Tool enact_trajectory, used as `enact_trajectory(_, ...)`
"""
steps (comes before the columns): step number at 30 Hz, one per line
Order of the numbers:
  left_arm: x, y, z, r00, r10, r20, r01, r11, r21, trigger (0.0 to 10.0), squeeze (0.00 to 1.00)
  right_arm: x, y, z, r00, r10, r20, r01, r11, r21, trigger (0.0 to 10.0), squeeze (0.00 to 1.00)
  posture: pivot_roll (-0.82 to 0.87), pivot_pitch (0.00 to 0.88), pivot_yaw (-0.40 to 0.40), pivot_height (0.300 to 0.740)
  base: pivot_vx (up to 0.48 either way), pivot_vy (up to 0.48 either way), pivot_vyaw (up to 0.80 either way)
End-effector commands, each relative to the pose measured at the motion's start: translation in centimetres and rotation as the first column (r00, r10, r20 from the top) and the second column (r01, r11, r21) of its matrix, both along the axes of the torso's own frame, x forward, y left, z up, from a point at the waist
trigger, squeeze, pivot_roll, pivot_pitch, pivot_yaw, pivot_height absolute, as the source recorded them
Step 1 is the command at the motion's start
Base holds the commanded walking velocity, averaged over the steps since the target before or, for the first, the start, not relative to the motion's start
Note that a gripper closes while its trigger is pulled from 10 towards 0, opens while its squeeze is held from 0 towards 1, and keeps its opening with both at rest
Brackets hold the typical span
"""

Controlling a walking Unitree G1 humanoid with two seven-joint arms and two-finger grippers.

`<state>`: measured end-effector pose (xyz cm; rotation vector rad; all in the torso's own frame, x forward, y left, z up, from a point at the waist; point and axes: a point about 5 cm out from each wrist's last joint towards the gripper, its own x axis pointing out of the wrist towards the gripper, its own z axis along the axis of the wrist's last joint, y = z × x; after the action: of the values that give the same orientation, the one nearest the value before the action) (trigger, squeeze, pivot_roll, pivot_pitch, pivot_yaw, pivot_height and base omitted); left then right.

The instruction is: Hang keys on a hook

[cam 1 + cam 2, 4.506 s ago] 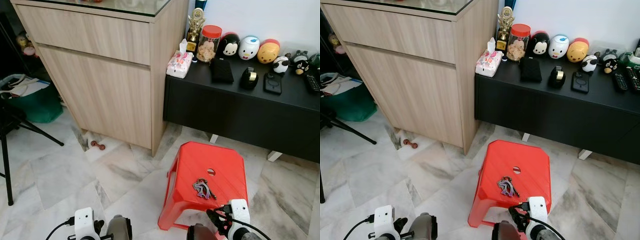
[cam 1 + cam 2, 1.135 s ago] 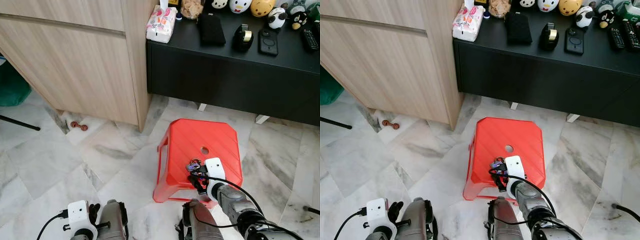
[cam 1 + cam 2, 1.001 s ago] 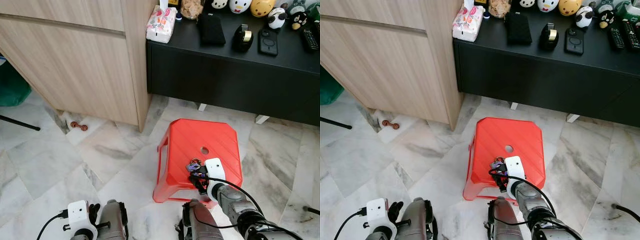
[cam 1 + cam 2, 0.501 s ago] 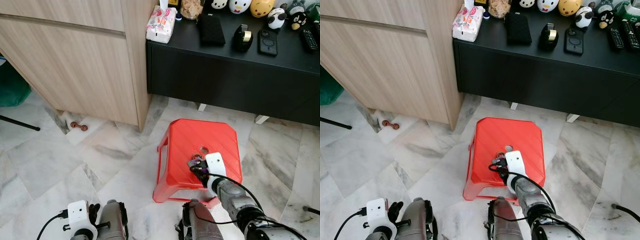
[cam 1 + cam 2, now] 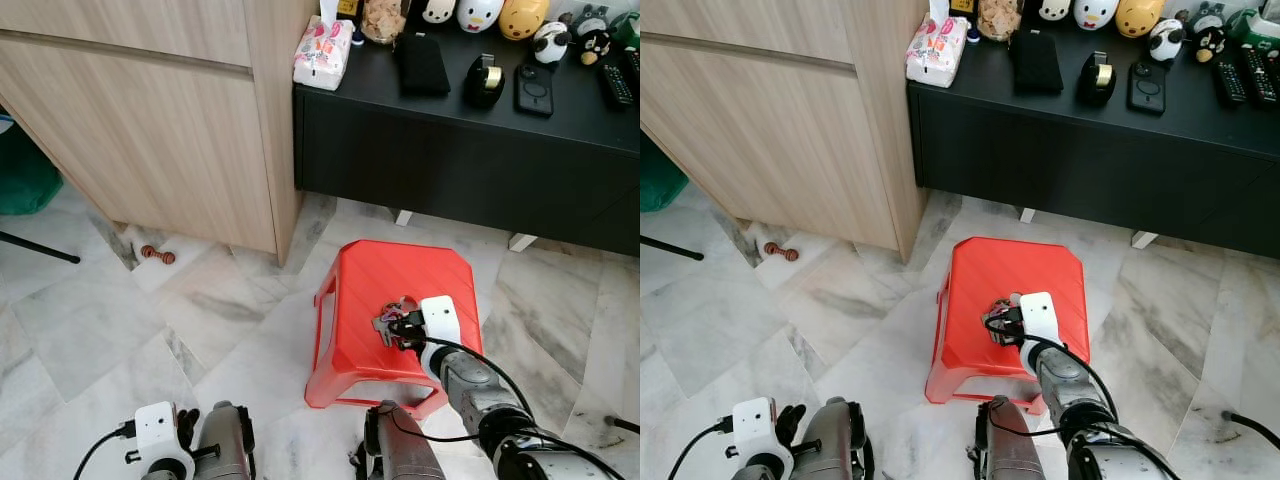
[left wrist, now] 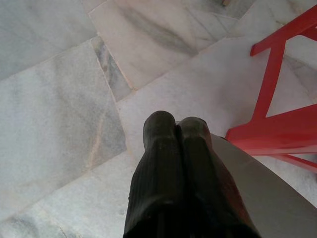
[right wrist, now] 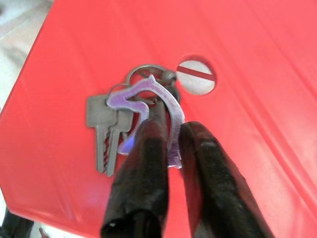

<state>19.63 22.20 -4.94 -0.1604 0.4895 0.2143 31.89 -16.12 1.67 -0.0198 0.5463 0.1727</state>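
A bunch of keys [image 7: 101, 130] with a purple tag [image 7: 130, 97] and a metal ring lies on the red plastic stool [image 5: 370, 275], near the stool's round hole [image 7: 196, 81]. My right gripper [image 7: 171, 130] is shut on the purple tag, one finger on each side. In the left eye view the right gripper [image 5: 402, 328] hovers over the middle of the stool top with the keys [image 5: 388, 316] at its tips. My left gripper [image 6: 176, 124] hangs low over the marble floor beside a stool leg, fingers pressed together and holding nothing.
A tall wooden cabinet [image 5: 150, 120] stands at the left. Behind the stool, a low black console [image 5: 450, 160] carries toys, a tissue pack [image 5: 322, 45] and small devices. A small brown object [image 5: 153, 255] lies on the floor by the cabinet. A green bag [image 5: 25, 175] sits far left.
My right gripper has moved forward across the stool top toward the hole, taking the keys along with it. The left arm has stayed put.
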Motion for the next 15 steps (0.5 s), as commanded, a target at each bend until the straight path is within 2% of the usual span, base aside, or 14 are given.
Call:
enact_trajectory(1, -6.81, -3.38, -4.82, 0.936, -0.079, -0.344, 0.041, 0.992, -0.117, 10.0, 0.00, -0.57, -0.58, -0.55, 1.000, -0.024, -0.015, 0.024, 1.000, 0.011, 0.0, 0.00, 0.15, 0.277, -0.134, 0.633, 0.000, 0.000, 0.00)
enact_trajectory(12, -6.66, -3.44, -4.80, 0.935, -0.084, -0.346, 0.047, 0.993, -0.112, 10.0, 0.00, -0.40, -0.60, -0.33, 1.000, -0.024, 0.000, 0.024, 1.000, 0.015, 0.0, 0.00, 0.15, 0.263, -0.136, 0.633, 0.000, 0.000, 0.00)
enact_trajectory(13, -6.66, -3.43, -4.80, 0.935, -0.084, -0.346, 0.048, 0.993, -0.111, 10.0, 0.00, -0.45, -0.65, -0.38, 1.000, -0.026, -0.002, 0.026, 1.000, 0.011, 10.0, 0.00, 0.15, 0.260, -0.135, 0.633, 0.000, 0.000, 0.00)
enact_trajectory(14, -6.67, -3.42, -4.80, 0.934, -0.084, -0.346, 0.048, 0.993, -0.111, 10.0, 0.00, -0.49, -0.64, -0.43, 1.000, -0.028, -0.005, 0.028, 0.999, 0.020, 10.0, 0.00, 0.15, 0.258, -0.135, 0.633, 0.000, 0.000, 0.00)
enact_trajectory(15, -6.68, -3.41, -4.81, 0.934, -0.085, -0.346, 0.049, 0.993, -0.110, 10.0, 0.00, -0.52, -0.63, -0.46, 1.000, -0.029, -0.007, 0.029, 0.999, 0.029, 10.0, 0.07, 0.15, 0.258, -0.135, 0.633, 0.000, 0.000, 0.00)
